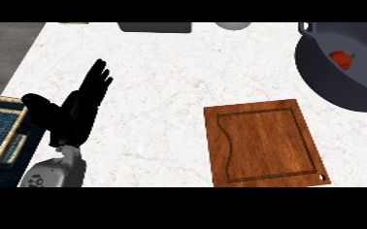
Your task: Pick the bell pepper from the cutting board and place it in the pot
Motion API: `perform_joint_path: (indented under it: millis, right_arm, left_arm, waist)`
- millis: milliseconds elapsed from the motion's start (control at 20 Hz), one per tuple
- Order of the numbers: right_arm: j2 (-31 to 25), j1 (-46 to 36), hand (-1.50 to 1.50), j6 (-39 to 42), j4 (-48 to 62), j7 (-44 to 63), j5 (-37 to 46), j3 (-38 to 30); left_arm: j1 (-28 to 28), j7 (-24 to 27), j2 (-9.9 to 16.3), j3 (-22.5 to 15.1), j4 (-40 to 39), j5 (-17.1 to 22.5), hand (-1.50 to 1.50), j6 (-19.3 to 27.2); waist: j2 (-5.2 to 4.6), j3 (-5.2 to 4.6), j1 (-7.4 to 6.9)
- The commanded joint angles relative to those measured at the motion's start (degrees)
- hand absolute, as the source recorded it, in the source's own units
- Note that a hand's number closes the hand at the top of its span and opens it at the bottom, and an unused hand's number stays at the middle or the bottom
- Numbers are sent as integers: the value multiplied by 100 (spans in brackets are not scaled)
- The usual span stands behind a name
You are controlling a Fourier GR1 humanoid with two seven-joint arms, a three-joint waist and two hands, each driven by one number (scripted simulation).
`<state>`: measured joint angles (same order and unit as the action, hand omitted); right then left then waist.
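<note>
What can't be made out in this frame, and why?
- Right hand: shows nowhere in the head view.
- Pot: right part cut off by the picture's right edge.
- Bell pepper: small inside the pot; how it rests can't be told.
- Grey things at the counter's far edge and: cut off at the top, unidentifiable.
- Left hand: open, resting at left.

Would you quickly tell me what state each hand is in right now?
Left hand: open, fingers straight, holding nothing, at the view's left.
Right hand: not in view.
</note>
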<state>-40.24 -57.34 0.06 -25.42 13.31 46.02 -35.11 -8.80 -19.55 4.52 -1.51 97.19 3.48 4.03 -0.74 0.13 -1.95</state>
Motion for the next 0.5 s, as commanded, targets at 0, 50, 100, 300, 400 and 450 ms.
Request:
perform_joint_path:
  millis: [0,50,100,300,400,450]
  right_arm:
    - [-29,-33,-150,-434,217,-510,-501,-507]
    - [112,-90,-150,-867,102,-447,-508,-545]
    - [258,6,-150,-1198,20,-698,-616,-653]
    - [-100,32,-150,-1686,-166,-1205,-966,-1062]
    - [-94,11,-150,-2023,-62,-1226,-1006,-1110]
    - [-345,133,-150,-1916,15,-1364,-1118,-1229]
  left_arm:
    - [142,76,14,-26,42,58,0,-116]
    - [-116,-240,31,-19,142,-12,0,17]
    - [-112,-158,88,101,50,84,0,-55]
    - [-255,-21,-28,98,-260,-10,0,57]
    - [-261,119,-12,74,-371,-147,0,83]
    - [-65,-54,-69,-53,-66,-143,0,103]
  waist:
    - [-10,3,-25]
    - [-2,4,-14]
    - [-6,4,-6]
    - [-9,2,97]
    - [-2,-2,68]
    - [11,1,52]
